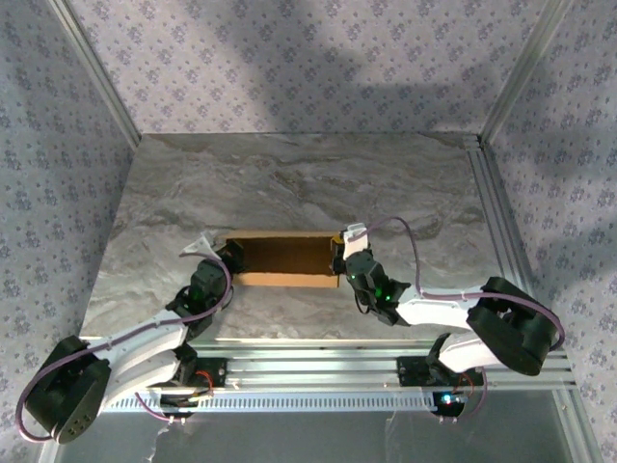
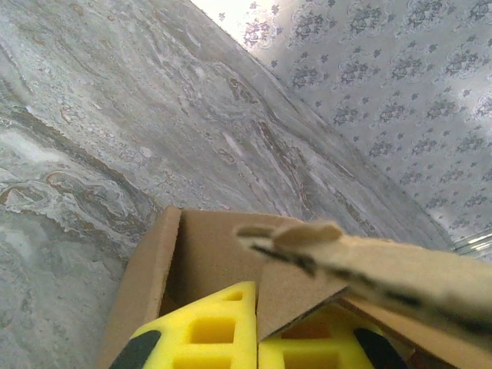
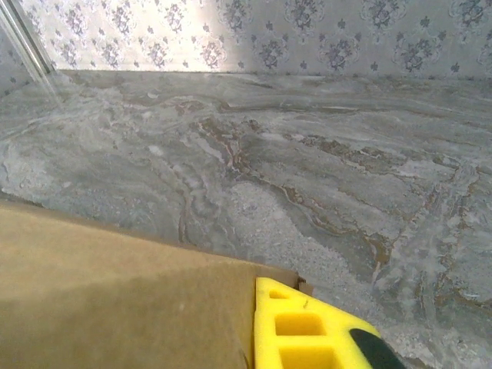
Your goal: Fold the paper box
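The paper box (image 1: 284,256) is a shallow brown cardboard box, open on top, lying mid-table between my two arms. My left gripper (image 1: 229,257) is at its left end. In the left wrist view its yellow fingers (image 2: 207,330) are shut on a cardboard flap (image 2: 296,296) of the box (image 2: 207,246), and a blurred folded panel (image 2: 384,269) crosses in front. My right gripper (image 1: 339,258) is at the box's right end. In the right wrist view one yellow finger (image 3: 304,330) presses against the box wall (image 3: 115,300). That wall hides the other finger.
The grey marbled table (image 1: 308,183) stretches beyond the box to patterned walls (image 1: 289,58). An aluminium rail (image 1: 501,222) runs along the right edge, and the arm bases sit on rails at the near edge (image 1: 318,371).
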Robot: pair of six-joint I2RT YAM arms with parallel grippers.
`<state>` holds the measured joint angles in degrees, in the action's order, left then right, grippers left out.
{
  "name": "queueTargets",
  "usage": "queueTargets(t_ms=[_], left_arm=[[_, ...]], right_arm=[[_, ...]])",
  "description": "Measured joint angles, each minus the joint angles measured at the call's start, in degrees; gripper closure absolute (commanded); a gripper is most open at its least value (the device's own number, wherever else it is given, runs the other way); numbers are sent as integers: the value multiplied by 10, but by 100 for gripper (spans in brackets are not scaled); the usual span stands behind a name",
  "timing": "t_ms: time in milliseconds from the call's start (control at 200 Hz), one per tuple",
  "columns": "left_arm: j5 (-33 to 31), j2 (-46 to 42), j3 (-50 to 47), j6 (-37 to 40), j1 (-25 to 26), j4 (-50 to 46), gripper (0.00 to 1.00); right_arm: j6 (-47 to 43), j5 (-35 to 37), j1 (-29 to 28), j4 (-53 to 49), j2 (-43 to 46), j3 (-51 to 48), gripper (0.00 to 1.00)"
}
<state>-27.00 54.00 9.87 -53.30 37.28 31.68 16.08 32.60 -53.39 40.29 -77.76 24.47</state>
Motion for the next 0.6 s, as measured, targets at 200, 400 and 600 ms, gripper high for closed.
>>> queueTargets(t_ms=[200, 400, 600], left_arm=[[-11, -12, -8, -2, 4, -5, 100], [-29, -14, -10, -2, 13, -6, 100], [-52, -14, -13, -2, 26, -4, 100]], right_arm=[[12, -4, -20, -72, 10, -2, 64], [46, 3, -54, -159, 65, 3, 50], [106, 20, -89, -241, 160, 2, 45]])
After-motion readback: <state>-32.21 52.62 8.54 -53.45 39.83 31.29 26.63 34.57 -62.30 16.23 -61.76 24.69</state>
